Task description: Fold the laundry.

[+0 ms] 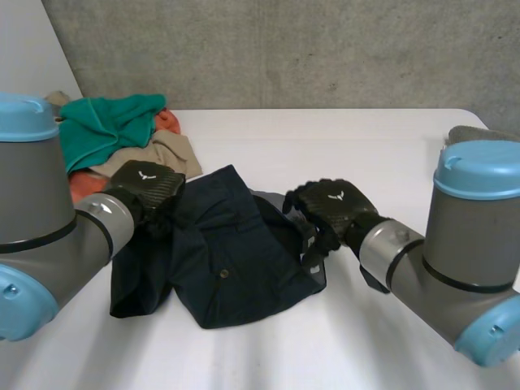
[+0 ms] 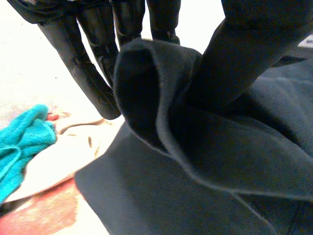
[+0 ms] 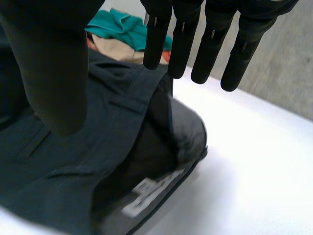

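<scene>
Fingers [image 2: 90,68] of the left hand [image 1: 146,188] pinch a raised fold of the shorts [image 1: 231,260] against the thumb [image 2: 244,54], so that hand is clenched on cloth at the garment's edge nearest the pile [image 1: 114,134] of teal, beige and orange laundry. The right hand [image 1: 331,205] has its fingers [image 3: 183,44] straight and released, apart from their thumb, over the opposite end, where the waistband gapes and a pale label [image 3: 146,193] shows inside; they grasp nothing. The shorts lie in the middle of the desk [image 1: 357,138], between the two hands, rumpled and partly doubled over, with a buttoned pocket facing up. The cloth looks like a mid-weight twill: soft enough to drape and buckle, as the fold in the left hand shows, yet with enough body to take a crease once pressed flat. I judge it light for either arm, not fragile, and not slippery on the desk, though a pinch of one layer could let the lower layer drag behind and bunch. The waistband, seams and hems are likely the stiffest parts and should give the surest hold. The right hand would do well to take the waistband's rim near a corner, both layers together, while the left holds its edge, so the garment can be drawn taut and laid flat before any fold. Grasping mid-panel would only raise a tent of slack cloth.
</scene>
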### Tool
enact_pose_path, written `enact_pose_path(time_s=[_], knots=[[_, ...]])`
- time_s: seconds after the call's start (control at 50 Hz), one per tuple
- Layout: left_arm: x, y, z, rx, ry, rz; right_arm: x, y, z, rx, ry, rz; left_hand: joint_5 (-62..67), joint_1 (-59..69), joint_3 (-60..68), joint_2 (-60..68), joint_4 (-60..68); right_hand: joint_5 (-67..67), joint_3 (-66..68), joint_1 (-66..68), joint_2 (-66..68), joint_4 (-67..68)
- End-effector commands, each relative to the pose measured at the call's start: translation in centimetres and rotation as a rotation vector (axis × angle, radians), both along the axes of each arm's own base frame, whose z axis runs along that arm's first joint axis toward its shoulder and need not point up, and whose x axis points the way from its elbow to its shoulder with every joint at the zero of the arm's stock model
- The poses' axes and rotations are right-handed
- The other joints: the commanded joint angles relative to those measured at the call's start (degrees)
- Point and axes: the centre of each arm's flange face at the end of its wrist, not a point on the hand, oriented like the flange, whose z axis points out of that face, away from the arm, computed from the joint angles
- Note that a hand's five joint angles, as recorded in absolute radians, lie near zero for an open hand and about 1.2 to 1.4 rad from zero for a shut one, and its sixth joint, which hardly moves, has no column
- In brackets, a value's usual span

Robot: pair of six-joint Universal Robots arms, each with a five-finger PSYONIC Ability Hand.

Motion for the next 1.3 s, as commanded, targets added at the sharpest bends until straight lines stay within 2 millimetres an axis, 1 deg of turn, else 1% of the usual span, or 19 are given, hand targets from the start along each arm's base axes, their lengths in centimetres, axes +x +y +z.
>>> enact_pose_path(time_s=[0.02,0.14,0.3,0.44,0.5,0.52,0.54,0.56,0.64,0.72,0.74,0.8,0.82,0.9,0.96,0.98,1.06,1.2,1.3], knots=[[0.7,0.2,0.8,-0.056,-0.052,-0.015,3.3,-1.7,1.4,-0.133,-0.057,0.065,13.4,13.4,11.9,11.4,11.4,-11.2,-11.0,-10.9,-10.8,-11.1],[1.2,0.8,1.0,-0.058,-0.061,-0.011,6.9,-3.1,0.6,-0.221,-0.020,0.160,13.4,13.4,11.9,11.4,11.4,-12.1,-11.8,-11.8,-11.7,-11.9],[2.6,1.7,1.0,-0.071,-0.077,0.005,12.2,-3.5,-3.6,-0.308,0.061,0.325,13.4,13.4,11.9,11.4,11.4,-11.4,-11.1,-11.1,-11.0,-11.3],[3.3,1.3,1.1,-0.087,-0.064,0.033,14.5,-4.0,-6.9,-0.380,0.091,0.337,13.4,13.4,11.9,11.4,11.4,-6.9,-6.6,-6.6,-6.5,-6.7],[3.6,1.1,1.1,-0.088,-0.055,0.039,15.1,-4.9,-7.6,-0.428,0.095,0.305,13.4,13.4,11.9,11.4,11.4,9.1,9.3,9.4,9.5,9.2],[3.7,1.1,1.1,-0.090,-0.051,0.038,15.1,-5.1,-7.7,-0.438,0.093,0.293,13.4,13.4,11.9,11.4,11.4,19.0,19.2,19.3,19.4,19.1],[3.7,1.0,1.1,-0.092,-0.044,0.036,15.2,-5.7,-7.2,-0.462,0.086,0.267,13.4,13.4,11.9,11.4,11.4,40.0,40.3,40.3,40.4,40.2],[3.7,0.9,1.1,-0.092,-0.040,0.034,15.1,-6.0,-7.1,-0.469,0.088,0.254,13.4,13.4,11.9,11.4,11.4,48.1,48.3,48.4,48.5,48.2],[3.7,0.5,1.2,-0.106,-0.020,0.032,14.3,-6.3,-5.4,-0.481,0.094,0.199,13.4,13.4,11.9,11.4,11.4,48.2,48.4,48.5,48.6,48.3],[3.7,0.1,1.2,-0.122,-0.014,0.034,11.3,-6.9,-0.7,-0.491,0.102,0.138,13.4,13.4,11.9,11.4,11.4,48.2,48.4,48.5,48.6,48.3],[3.7,0.1,1.1,-0.124,-0.011,0.034,9.7,-6.7,1.8,-0.503,0.103,0.122,13.4,13.4,11.9,11.4,11.4,48.2,48.4,48.5,48.6,48.3],[3.9,-0.2,0.9,-0.123,-0.009,0.039,7.0,-6.2,4.7,-0.517,0.125,0.107,13.4,13.4,11.9,11.4,11.4,48.2,48.4,48.5,48.6,48.3],[3.9,-0.2,0.8,-0.120,-0.006,0.035,5.1,-5.9,6.2,-0.526,0.152,0.096,13.4,13.4,11.9,11.4,11.4,48.2,48.4,48.5,48.6,48.3],[3.5,0.0,-0.1,-0.094,0.010,-0.007,1.0,-4.8,7.8,-0.499,0.266,0.073,13.4,13.4,11.9,11.4,11.4,48.2,48.4,48.5,48.6,48.3],[3.0,0.2,-0.6,-0.081,0.036,-0.045,-0.9,-3.5,7.8,-0.441,0.342,0.083,13.4,13.4,11.9,11.4,11.4,48.2,48.4,48.5,48.6,48.3],[2.5,0.3,-1.0,-0.075,0.058,-0.076,-1.6,-2.5,7.4,-0.395,0.385,0.106,13.4,13.4,11.9,11.4,11.4,48.2,48.4,48.5,48.6,48.3],[0.9,-0.1,-2.5,-0.051,0.091,-0.135,-2.5,-1.0,5.2,-0.281,0.467,0.168,13.4,13.4,11.9,11.4,11.4,48.2,48.4,48.5,48.6,48.3],[-1.3,-3.7,-4.0,-0.109,0.075,-0.112,-1.9,-3.3,1.2,-0.247,0.473,0.149,13.4,13.4,11.9,11.4,11.4,48.2,48.4,48.5,48.6,48.3],[-1.4,-4.9,-4.9,-0.087,-0.030,-0.052,-1.7,-4.8,-0.7,-0.235,0.468,0.103,11.7,11.8,10.3,9.8,9.7,48.2,48.4,48.5,48.6,48.3]])
